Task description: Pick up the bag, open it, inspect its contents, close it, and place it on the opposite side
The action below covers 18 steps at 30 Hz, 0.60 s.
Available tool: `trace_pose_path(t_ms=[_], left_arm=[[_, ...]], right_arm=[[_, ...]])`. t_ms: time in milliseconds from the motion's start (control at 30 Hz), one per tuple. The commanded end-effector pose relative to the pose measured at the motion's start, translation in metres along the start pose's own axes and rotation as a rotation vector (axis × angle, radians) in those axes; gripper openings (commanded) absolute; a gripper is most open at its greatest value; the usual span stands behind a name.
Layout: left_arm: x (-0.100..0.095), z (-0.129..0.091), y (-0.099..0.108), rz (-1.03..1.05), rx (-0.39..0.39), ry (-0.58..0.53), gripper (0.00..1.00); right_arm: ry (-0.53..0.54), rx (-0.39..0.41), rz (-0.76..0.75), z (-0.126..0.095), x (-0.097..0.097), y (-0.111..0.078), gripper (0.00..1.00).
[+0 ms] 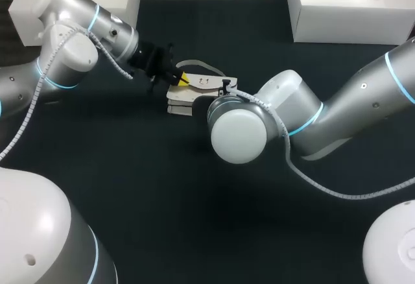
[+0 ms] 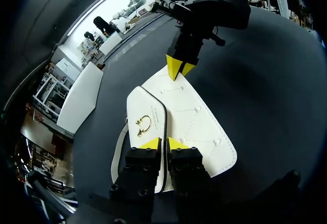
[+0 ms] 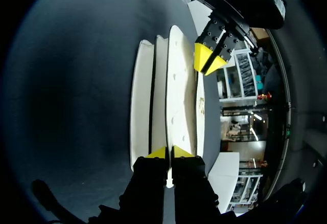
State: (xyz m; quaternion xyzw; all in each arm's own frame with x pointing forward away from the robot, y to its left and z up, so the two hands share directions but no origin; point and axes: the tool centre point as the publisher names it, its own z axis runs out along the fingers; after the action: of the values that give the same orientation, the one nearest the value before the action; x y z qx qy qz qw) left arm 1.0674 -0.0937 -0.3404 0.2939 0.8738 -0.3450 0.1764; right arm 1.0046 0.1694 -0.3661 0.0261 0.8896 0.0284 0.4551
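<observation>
White bag lies near the middle of the dark table in the head view. The left gripper is at its left end, and the right arm covers its other end. From the left wrist, the yellow tips stand narrow, pinching the bag's near edge beside a gold clasp. The right gripper nips the far end. From the right wrist, its own tips sit almost together on the bag's thin edge.

Silver-white arms with cyan rings, white cables that look ribbed, black yellow-tipped grippers
</observation>
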Motion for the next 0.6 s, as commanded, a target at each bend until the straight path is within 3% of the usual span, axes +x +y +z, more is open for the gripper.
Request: trace_pose_path(t_ms=[33, 167, 200, 233, 267, 600], left_arm=[[0.0, -0.002, 0.001, 0.0, 0.006, 0.001, 0.22], [0.002, -0.004, -0.001, 0.005, 0.01, 0.004, 0.24], [0.001, -0.004, -0.001, 0.006, 0.008, 0.004, 0.2], [0.0, -0.005, -0.001, 0.004, 0.005, 0.001, 0.07], [-0.001, -0.005, -0.001, -0.001, 0.004, -0.003, 0.0], [-0.024, -0.012, 0.003, -0.05, 0.022, -0.041, 0.0]], right_arm=[[-0.029, -0.01, 0.001, 0.001, 0.005, -0.001, 0.0], [-0.029, -0.01, 0.001, 0.001, 0.005, -0.001, 0.0], [-0.029, -0.01, 0.001, 0.001, 0.005, -0.001, 0.0], [-0.029, -0.01, 0.001, 0.001, 0.005, -0.001, 0.0], [-0.029, -0.01, 0.001, 0.001, 0.005, -0.001, 0.0], [-0.029, -0.01, 0.001, 0.001, 0.005, -0.001, 0.0]])
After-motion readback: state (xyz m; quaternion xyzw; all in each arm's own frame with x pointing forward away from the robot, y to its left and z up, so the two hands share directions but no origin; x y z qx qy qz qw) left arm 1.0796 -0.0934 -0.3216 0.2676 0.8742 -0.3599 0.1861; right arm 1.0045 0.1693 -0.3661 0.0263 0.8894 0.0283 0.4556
